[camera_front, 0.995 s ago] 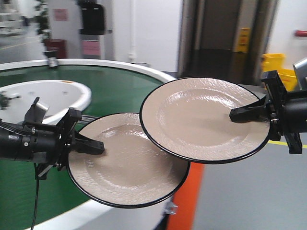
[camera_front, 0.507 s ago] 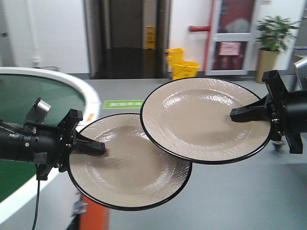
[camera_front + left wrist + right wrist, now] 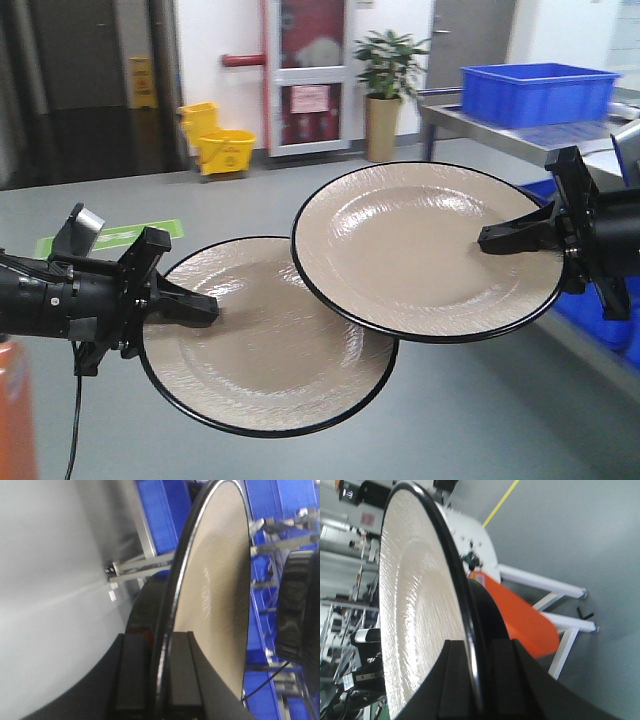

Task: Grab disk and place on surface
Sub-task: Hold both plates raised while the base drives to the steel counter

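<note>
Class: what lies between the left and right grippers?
Front view: two black-rimmed plates; lower plate in left gripper, partly under upper plate in right gripper.

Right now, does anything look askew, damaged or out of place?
Nothing damaged. One oddity: the right disk, clamped at its rim by the right end effector, overlaps above the left disk held by the left end effector; contact between them cannot be told. Both hang over grey floor.

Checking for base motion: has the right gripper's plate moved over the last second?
Yes. The plate swung rightward together with the camera: the yellow bucket, once above its right edge, now lies to its left.
</note>
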Motion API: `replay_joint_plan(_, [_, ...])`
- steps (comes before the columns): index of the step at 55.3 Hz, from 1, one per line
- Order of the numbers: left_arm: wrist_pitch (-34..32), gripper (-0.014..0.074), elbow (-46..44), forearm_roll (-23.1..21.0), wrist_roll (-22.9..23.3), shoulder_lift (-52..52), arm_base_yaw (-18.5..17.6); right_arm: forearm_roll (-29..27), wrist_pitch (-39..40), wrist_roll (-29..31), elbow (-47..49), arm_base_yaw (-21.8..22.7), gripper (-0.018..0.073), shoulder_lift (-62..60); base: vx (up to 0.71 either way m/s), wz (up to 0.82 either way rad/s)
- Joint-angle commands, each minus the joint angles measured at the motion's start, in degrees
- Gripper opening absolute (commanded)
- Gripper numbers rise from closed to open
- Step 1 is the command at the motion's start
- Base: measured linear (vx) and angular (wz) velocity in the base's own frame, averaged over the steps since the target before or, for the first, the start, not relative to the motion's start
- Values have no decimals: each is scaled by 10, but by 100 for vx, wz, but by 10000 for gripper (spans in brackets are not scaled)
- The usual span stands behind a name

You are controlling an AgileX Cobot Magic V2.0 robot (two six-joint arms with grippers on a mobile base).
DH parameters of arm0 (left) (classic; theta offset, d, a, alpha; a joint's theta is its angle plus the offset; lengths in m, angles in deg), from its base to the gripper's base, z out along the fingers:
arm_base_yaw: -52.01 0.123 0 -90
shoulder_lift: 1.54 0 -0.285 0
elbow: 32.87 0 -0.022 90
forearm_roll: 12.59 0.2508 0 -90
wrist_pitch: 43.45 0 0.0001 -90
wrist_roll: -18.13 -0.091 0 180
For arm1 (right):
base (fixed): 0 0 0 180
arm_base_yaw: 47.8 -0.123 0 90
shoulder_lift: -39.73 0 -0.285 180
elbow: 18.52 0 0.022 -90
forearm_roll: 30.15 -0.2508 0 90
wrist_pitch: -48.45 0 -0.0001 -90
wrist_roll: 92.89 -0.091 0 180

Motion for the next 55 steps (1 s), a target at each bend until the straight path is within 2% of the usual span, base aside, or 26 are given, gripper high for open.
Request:
replay_joint_plan(1, [-3,-1,-20,-73,9,-32,-3,-74,15,-2,23,0,-8,-25,22,-58])
replay_joint_plan(31, [-4,-1,-20,-73,9,-32,-3,-74,8,-2,23,0,-8,-25,28,-38])
replay_joint_plan(55, [-4,-1,-20,-73,9,-32,-3,-74,8,-2,23,0,-8,-25,37,-6])
